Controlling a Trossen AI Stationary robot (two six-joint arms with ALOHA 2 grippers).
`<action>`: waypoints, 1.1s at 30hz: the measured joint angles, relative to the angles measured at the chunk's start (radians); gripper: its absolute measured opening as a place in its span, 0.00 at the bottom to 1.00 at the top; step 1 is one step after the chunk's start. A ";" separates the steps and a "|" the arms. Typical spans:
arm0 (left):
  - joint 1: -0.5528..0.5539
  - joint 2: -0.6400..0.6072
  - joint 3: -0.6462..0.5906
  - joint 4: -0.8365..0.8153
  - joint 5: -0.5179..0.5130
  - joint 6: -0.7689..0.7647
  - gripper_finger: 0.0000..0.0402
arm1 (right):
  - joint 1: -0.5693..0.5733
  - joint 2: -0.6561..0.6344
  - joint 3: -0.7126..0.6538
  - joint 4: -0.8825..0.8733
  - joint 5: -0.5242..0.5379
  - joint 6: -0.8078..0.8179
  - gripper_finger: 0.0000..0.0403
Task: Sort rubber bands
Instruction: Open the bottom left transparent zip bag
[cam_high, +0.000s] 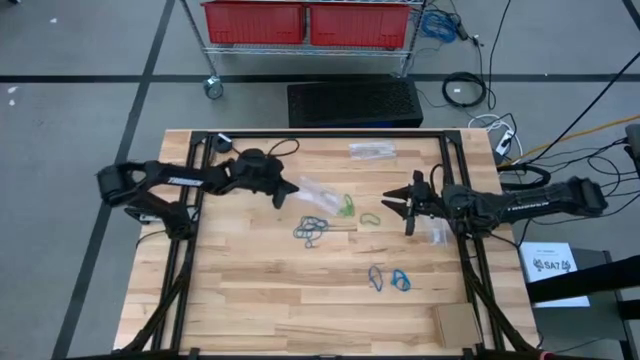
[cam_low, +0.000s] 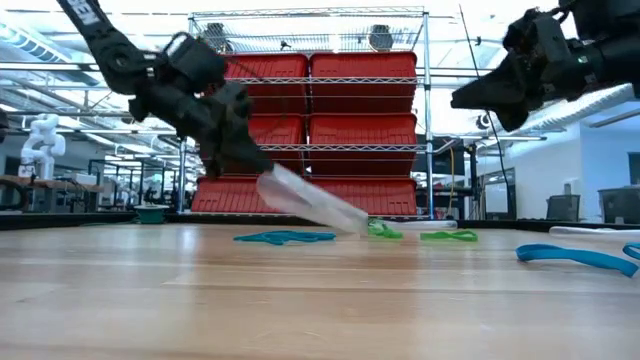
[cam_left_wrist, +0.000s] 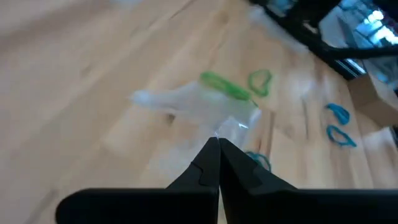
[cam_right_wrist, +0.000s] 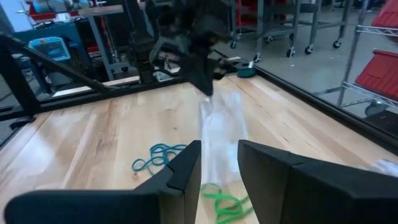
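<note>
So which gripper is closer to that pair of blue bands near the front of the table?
The right gripper. It hovers just beyond the blue bands, a little to their right. The left gripper is farther off, across the table, shut on a clear bag.

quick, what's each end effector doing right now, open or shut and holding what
Left end effector: shut on the clear plastic bag, one end lifted off the table.
Right end effector: open, holding nothing, raised above the table.

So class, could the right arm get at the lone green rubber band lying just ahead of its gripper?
Probably yes: the right gripper hangs open just beside the green rubber band, over bare wood. The left gripper, shut on the clear bag, is off to the side.
</note>
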 joint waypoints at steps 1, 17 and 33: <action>-0.012 -0.022 0.000 -0.005 -0.001 0.037 0.01 | -0.002 0.024 0.018 0.000 -0.001 0.000 0.25; -0.229 -0.180 0.000 -0.072 0.077 0.502 0.00 | -0.216 0.541 0.472 -0.006 -0.646 -0.018 0.50; -0.344 -0.365 0.001 -0.092 0.219 0.717 0.00 | -0.241 0.950 0.703 0.072 -0.868 0.065 0.53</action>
